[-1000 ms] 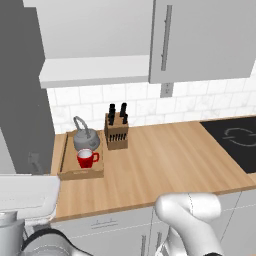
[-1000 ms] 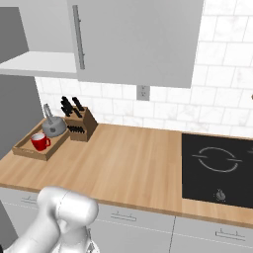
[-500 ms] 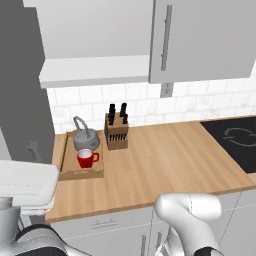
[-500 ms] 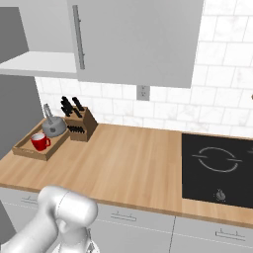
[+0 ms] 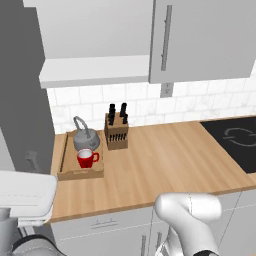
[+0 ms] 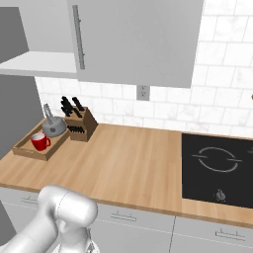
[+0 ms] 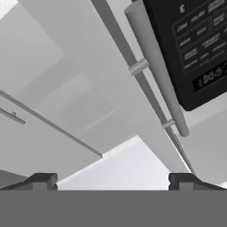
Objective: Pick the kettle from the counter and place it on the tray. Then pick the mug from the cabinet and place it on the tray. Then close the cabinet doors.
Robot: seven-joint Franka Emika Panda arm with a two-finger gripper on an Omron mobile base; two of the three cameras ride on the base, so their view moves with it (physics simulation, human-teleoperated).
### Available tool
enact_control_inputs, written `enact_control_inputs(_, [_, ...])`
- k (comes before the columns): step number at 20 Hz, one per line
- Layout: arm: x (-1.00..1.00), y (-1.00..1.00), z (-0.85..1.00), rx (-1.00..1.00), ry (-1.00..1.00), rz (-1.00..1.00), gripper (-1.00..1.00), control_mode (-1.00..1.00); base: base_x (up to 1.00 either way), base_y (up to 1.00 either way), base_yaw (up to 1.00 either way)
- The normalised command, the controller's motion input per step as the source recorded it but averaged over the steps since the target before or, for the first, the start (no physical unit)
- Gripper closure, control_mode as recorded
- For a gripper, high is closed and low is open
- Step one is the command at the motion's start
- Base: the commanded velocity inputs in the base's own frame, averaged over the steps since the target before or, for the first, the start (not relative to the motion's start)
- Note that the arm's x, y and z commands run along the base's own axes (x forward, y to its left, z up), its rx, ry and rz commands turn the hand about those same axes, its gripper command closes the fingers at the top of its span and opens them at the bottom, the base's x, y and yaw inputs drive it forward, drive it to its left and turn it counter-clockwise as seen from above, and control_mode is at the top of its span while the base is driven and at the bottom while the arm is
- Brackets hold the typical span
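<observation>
On the tray (image 5: 67, 174), kettle (image 5: 85, 139) and mug (image 5: 86, 158) unmoved; tool (image 7: 113, 181) released.

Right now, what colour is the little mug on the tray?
Bright red mug, white inside; clearest in the left base view.

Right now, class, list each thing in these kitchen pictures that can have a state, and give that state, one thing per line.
kettle: upright on the tray, lid on
mug: upright on the tray, in front of the kettle
tray: flat on the counter, holding both
cabinet doors: right one shut; left one swung open
counter: carrying tray and knife block
knife block: upright, knives in
gripper: open, holding nothing
</observation>
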Motion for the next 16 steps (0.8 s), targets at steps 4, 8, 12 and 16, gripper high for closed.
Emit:
enact_control_inputs(4, [0.03, 0.01, -0.12, 0.00, 0.09, 0.00, -1.00, -1.00, 0.00, 0.00, 0.00])
enact_control_inputs(8, [0.12, 0.12, -0.09, -0.02, 0.14, 0.00, -1.00, -1.00, 0.00, 0.00, 0.00])
enact_control_inputs(12, [0.14, 0.17, -0.11, -0.03, 0.15, 0.00, -1.00, -1.00, 0.00, 0.00, 0.00])
enact_control_inputs(16, [0.12, 0.19, -0.20, -0.06, 0.14, 0.00, -1.00, -1.00, 0.00, 0.00, 0.00])
